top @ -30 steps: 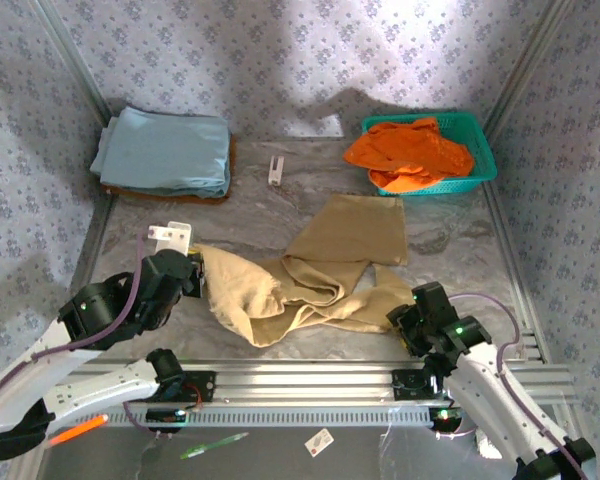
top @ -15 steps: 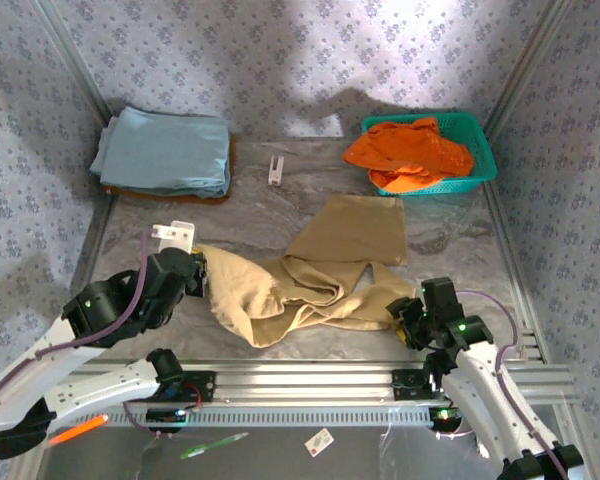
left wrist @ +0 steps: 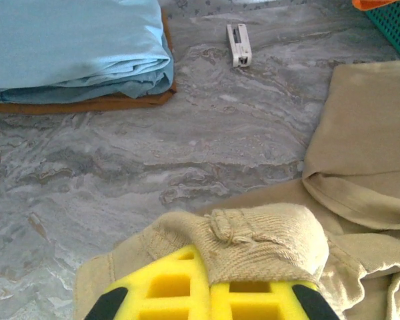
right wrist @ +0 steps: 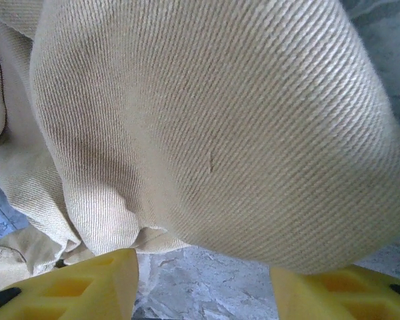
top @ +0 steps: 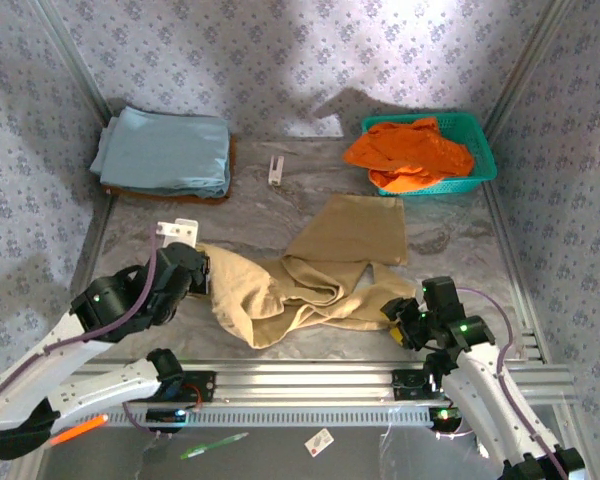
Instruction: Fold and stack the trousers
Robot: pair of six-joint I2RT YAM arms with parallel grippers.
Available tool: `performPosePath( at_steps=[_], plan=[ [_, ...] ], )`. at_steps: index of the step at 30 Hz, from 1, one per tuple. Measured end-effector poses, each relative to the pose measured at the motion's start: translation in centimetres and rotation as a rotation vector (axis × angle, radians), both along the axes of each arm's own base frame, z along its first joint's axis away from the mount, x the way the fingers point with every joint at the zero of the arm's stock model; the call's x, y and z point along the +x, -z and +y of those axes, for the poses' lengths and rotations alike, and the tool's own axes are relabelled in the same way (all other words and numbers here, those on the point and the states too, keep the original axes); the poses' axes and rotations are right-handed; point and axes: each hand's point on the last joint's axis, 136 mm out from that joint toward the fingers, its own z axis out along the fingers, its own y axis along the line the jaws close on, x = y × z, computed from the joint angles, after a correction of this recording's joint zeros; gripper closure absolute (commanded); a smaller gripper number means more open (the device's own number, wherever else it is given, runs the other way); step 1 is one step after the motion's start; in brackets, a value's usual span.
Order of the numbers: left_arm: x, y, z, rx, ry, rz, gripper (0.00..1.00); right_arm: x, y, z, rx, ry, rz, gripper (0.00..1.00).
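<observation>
Currently grasping stage: left gripper (left wrist: 210, 287) pinches trousers (top: 320, 275) at left; right gripper (right wrist: 203, 287) spread, facing the right near fold. Next, right must clamp before pulling flat.

No lettering is legible anywhere; the small white rectangular plastic tag (top: 276, 169) on the grey marbled tabletop (top: 440, 240) is too small to read

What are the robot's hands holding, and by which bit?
The left gripper pinches the trousers by a bunched edge at their left end. The right gripper is open at the other end, holding nothing.
</observation>
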Motion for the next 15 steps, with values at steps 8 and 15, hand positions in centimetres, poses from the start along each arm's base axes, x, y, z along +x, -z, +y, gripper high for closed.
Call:
performPosePath(
  at_steps=[8,15],
  plan=[
    [0.1,0.1,-0.1,-0.009,0.0,0.011,1.0,1.3,0.7,-0.7,-0.02,0.043,0.017,0.69],
    [0.1,0.1,0.1,-0.018,-0.007,0.012,1.0,2.1,0.8,-2.0,-0.032,0.089,0.003,0.78]
  ],
)
